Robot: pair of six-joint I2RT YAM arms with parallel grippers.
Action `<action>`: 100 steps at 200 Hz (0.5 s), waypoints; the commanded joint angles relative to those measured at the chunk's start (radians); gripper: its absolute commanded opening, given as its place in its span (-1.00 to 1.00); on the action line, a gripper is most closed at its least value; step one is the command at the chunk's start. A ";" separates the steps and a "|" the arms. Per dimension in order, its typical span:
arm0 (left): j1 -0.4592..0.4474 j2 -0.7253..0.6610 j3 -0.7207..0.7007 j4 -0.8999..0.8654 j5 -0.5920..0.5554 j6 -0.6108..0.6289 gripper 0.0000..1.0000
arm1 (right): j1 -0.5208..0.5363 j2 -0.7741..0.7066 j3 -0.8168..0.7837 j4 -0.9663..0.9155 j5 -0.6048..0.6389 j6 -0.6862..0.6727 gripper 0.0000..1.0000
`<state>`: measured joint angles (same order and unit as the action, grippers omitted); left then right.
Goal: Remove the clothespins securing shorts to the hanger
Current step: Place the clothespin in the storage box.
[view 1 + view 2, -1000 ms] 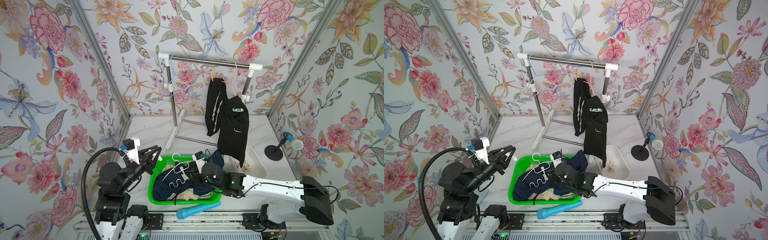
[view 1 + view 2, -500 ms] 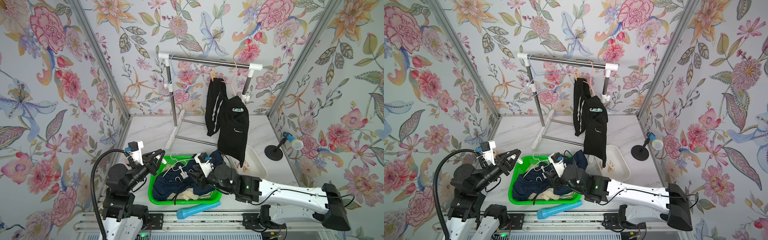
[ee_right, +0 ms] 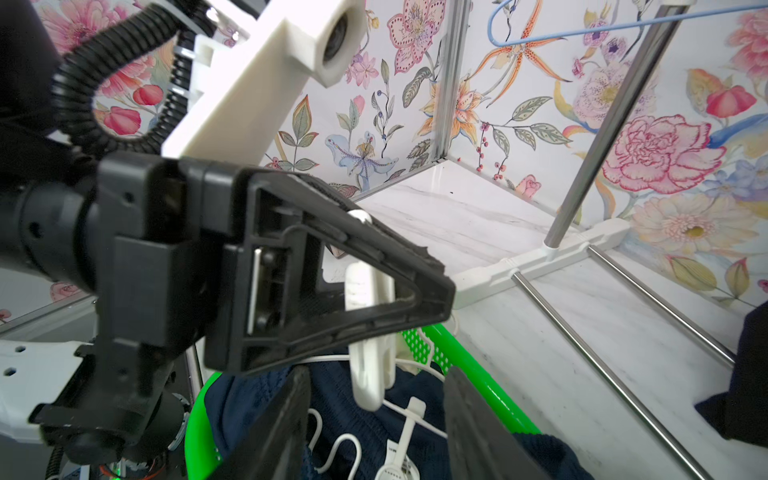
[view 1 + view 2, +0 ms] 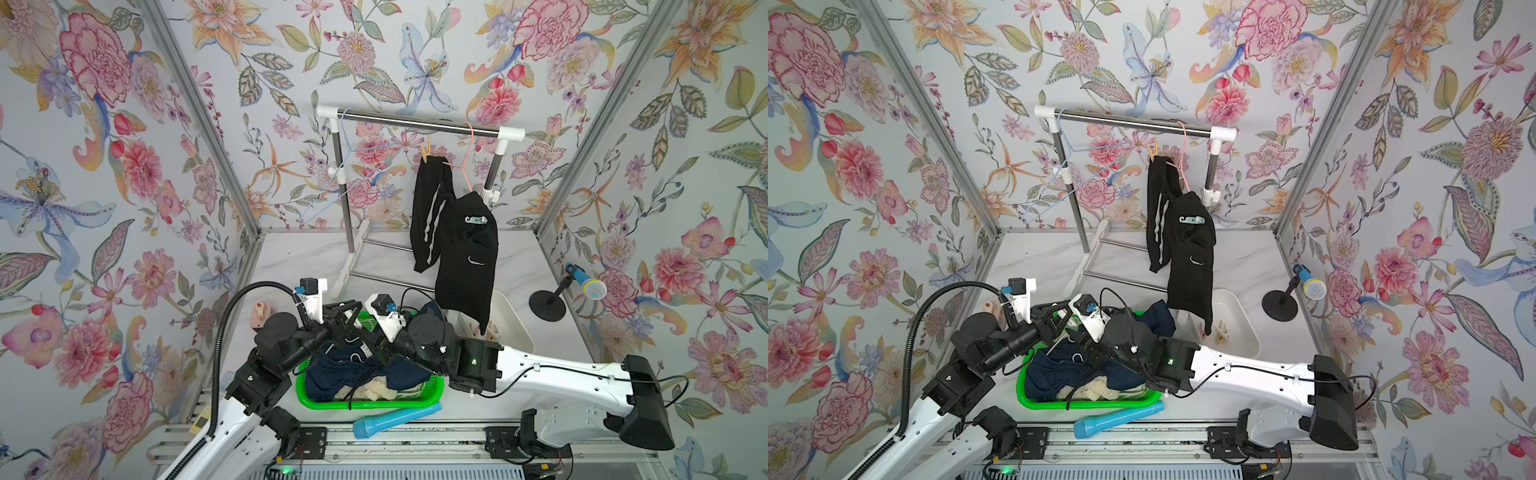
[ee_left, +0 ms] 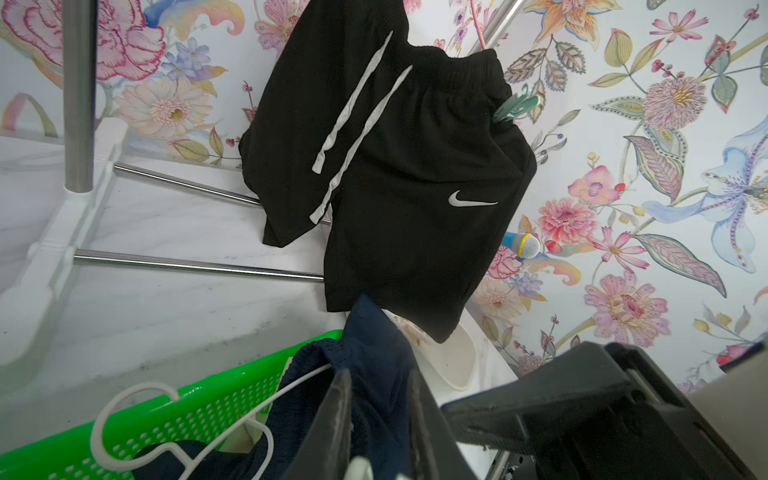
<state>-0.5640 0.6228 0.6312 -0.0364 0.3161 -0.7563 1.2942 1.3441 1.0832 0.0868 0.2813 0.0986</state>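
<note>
Left jaws are clamped on the white clip [image 3: 368, 382], which hangs upright above the navy shorts [image 4: 332, 374] at the far rim of the green basket [image 4: 370, 402]. Right jaws stand apart just beneath the clip's lower end, not touching it. A white hanger [image 5: 124, 399] lies on the navy shorts, and cream shorts [image 4: 374, 392] show under them. Farther back, the black shorts [image 4: 461, 249] hang from a pink hanger [image 4: 471, 139] on the rack's rail [image 4: 415, 124]. They are pinned by a tan wooden clothespin [image 4: 426, 150] at the top and a pale teal clip [image 4: 476, 219] on the waistband. More wooden pegs [image 4: 1223, 332] lie in the white tray [image 4: 1241, 311] on the tabletop [image 4: 299, 257], beside the basket.
</note>
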 commanded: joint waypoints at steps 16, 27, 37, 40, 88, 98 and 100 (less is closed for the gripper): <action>-0.013 0.007 0.015 0.085 -0.010 -0.005 -1.00 | 0.004 0.039 0.060 -0.034 0.035 -0.039 0.05; -0.014 0.005 0.010 0.089 -0.010 -0.013 -1.00 | 0.005 0.061 0.073 -0.038 0.041 -0.043 0.04; -0.013 0.004 0.014 0.081 -0.007 -0.011 -1.00 | 0.007 0.081 0.086 -0.042 0.046 -0.045 0.02; -0.013 0.005 0.017 0.077 -0.004 -0.011 -1.00 | 0.006 0.085 0.090 -0.040 0.047 -0.046 0.01; -0.013 -0.003 0.029 0.037 0.028 -0.015 -1.00 | 0.005 0.129 0.105 0.023 0.055 -0.069 -0.25; -0.014 -0.005 0.026 0.028 0.031 -0.016 -1.00 | 0.005 0.136 0.108 0.035 0.053 -0.073 -0.32; -0.013 -0.007 0.026 0.024 0.032 -0.016 -1.00 | 0.005 0.136 0.109 0.036 0.054 -0.074 -0.33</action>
<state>-0.5690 0.6300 0.6319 0.0048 0.3130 -0.7609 1.2949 1.4734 1.1595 0.0757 0.3233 0.0460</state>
